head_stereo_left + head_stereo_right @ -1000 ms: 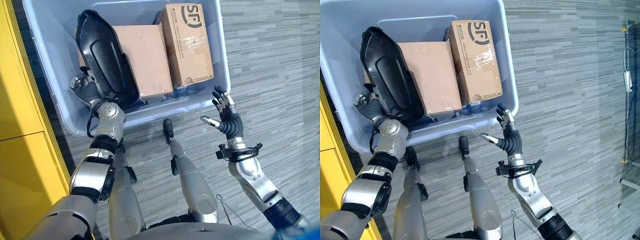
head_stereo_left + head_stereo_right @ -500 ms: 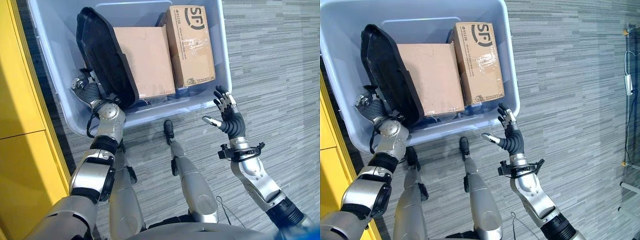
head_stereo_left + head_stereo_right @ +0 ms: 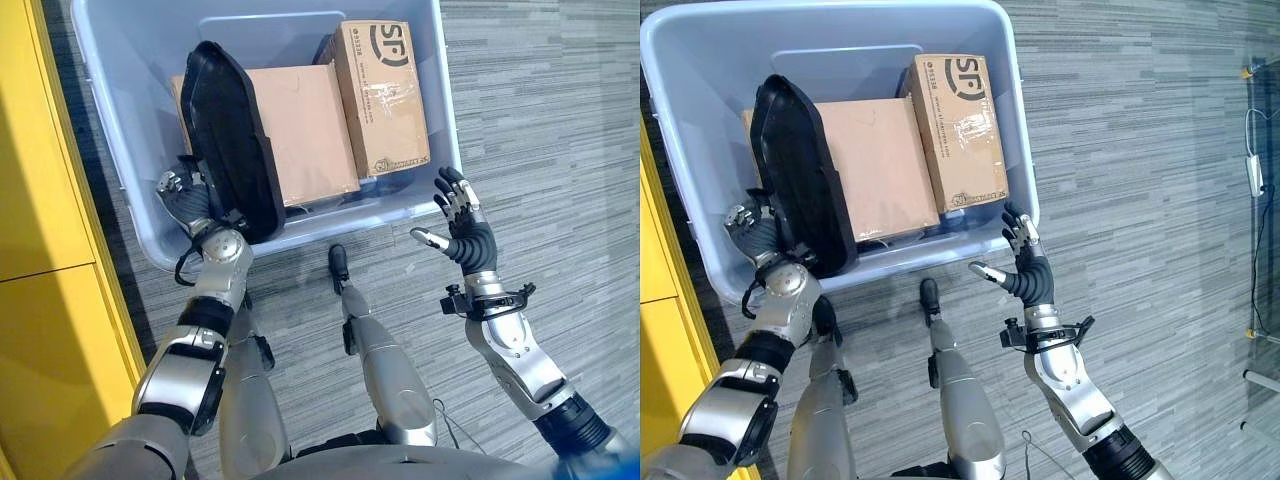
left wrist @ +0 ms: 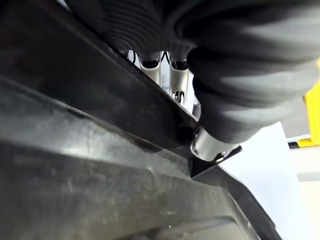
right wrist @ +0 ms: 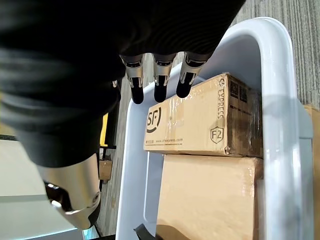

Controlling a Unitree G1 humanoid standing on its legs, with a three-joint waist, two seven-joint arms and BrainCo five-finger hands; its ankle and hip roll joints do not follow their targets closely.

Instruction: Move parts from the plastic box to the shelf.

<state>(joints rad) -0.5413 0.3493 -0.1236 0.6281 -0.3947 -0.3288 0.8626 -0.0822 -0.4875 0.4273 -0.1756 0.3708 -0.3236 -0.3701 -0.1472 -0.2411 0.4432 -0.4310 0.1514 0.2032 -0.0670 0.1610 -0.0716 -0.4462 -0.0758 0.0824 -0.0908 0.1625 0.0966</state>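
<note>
The left hand [image 3: 185, 195] seems to grip the black part [image 3: 232, 140], standing on edge in the plastic box [image 3: 700, 60] beside two cardboard boxes [image 3: 885, 160]. Next: lift it out. The right hand [image 3: 1025, 262] waits, fingers spread. Its wrist view shows those straight fingers.

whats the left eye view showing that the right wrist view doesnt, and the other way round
Only the left eye view takes in the left hand gripping the big black part that stands on edge in the box, with the yellow cabinet alongside. It also shows the right hand from outside, open, raised over the floor near the box's corner.

Only the right wrist view looks along that hand's straight fingers and shows the printed side face of the smaller carton.

Both show the plastic box, the smaller carton and the plain larger carton beside it.
</note>
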